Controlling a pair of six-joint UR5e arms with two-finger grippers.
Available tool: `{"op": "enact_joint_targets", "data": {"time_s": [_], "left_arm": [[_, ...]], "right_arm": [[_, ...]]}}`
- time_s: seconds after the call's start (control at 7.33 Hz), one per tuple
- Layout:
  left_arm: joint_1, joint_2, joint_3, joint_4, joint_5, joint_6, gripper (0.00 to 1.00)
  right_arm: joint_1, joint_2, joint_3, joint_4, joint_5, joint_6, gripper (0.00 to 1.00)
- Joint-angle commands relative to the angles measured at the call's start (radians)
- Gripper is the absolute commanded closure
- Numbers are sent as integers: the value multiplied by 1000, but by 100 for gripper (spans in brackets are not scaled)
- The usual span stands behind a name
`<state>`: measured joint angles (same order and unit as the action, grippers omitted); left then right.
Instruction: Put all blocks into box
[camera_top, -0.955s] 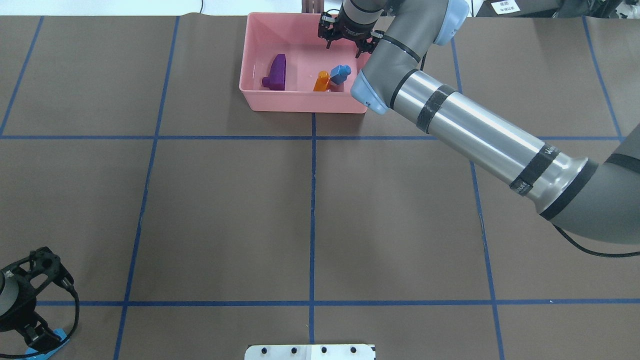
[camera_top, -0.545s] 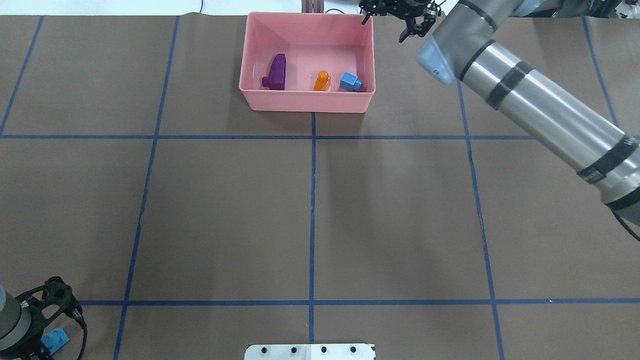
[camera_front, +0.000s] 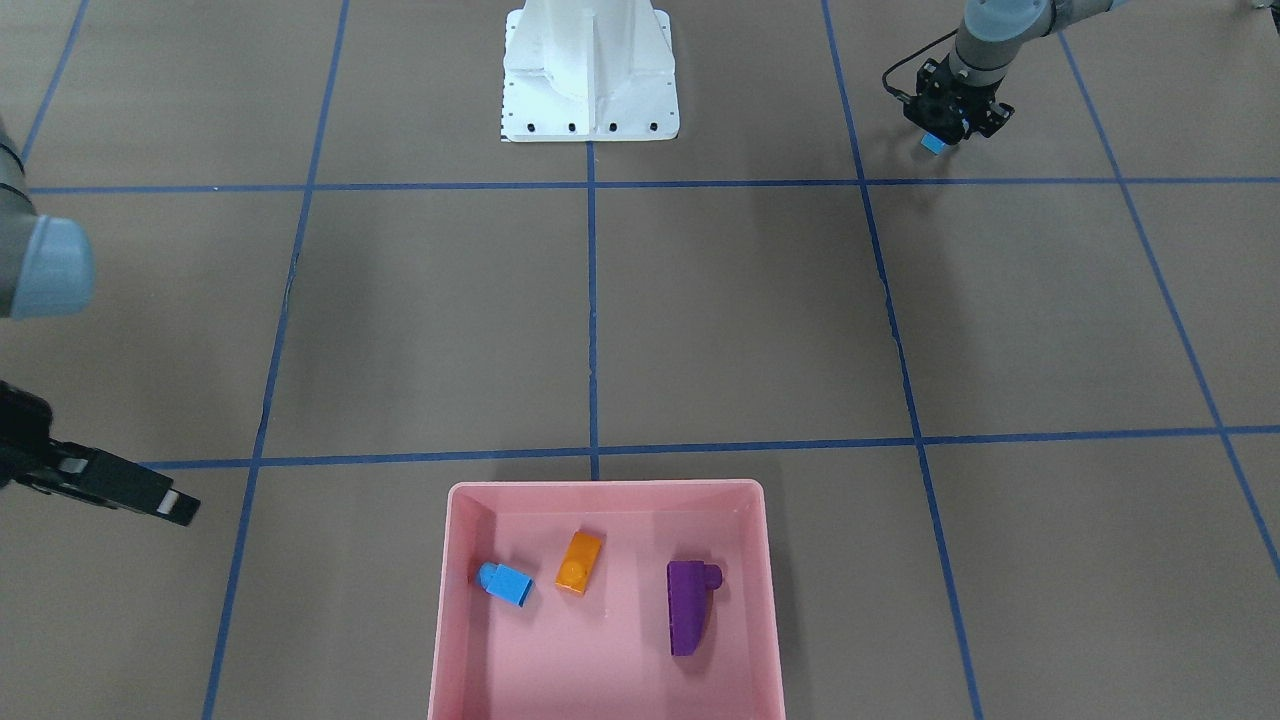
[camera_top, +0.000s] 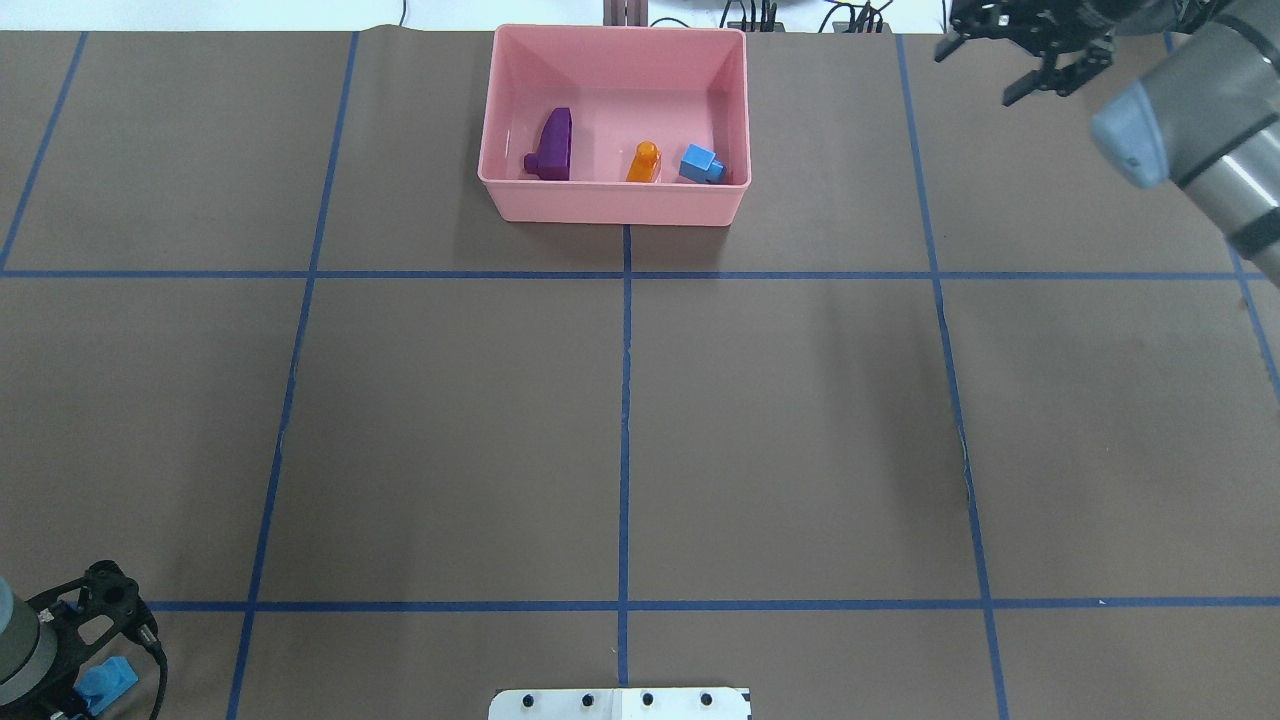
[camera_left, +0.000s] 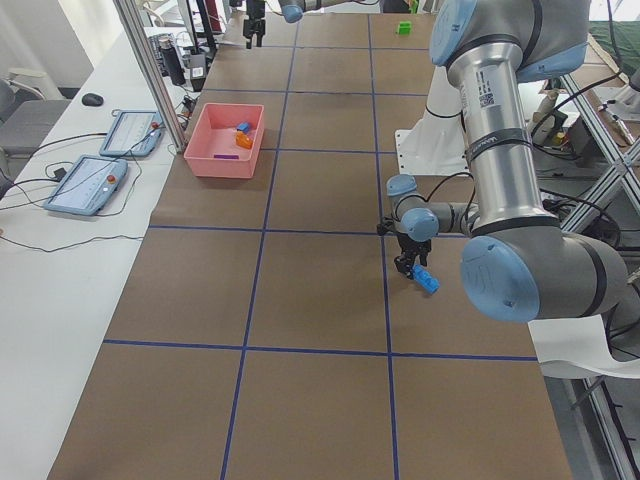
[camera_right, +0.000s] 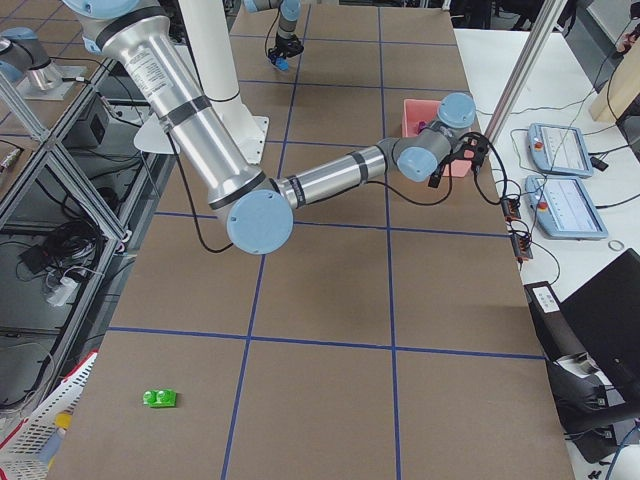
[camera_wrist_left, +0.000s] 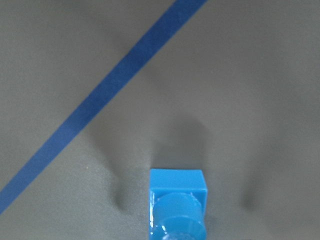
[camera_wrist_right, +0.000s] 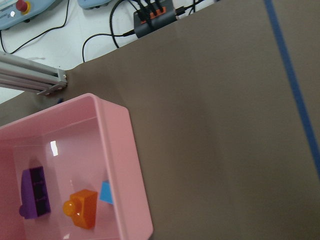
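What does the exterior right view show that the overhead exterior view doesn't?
Only the exterior right view shows the green brick, lying far from the pink box. Only the overhead view shows the orange brick and small blue brick inside it; the right arm hides them from the side. Both show the box and the right gripper, open, off to the box's side.
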<state>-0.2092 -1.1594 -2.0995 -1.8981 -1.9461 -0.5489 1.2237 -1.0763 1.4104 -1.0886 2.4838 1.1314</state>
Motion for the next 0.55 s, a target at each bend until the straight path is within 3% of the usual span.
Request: {"op": "enact_joint_targets", "data": {"time_s": [0.0, 0.14, 0.41], "left_arm": [[-6, 10, -17, 1, -7, -2, 100], [-27, 30, -84, 2, -16, -3, 100], [-196, -9, -117, 5, -159, -20, 100]], "right_arm": [[45, -263, 143, 1, 14, -137, 0], [60, -366, 175, 1, 12, -219, 0], [53, -553, 211, 1, -81, -405, 0]]}}
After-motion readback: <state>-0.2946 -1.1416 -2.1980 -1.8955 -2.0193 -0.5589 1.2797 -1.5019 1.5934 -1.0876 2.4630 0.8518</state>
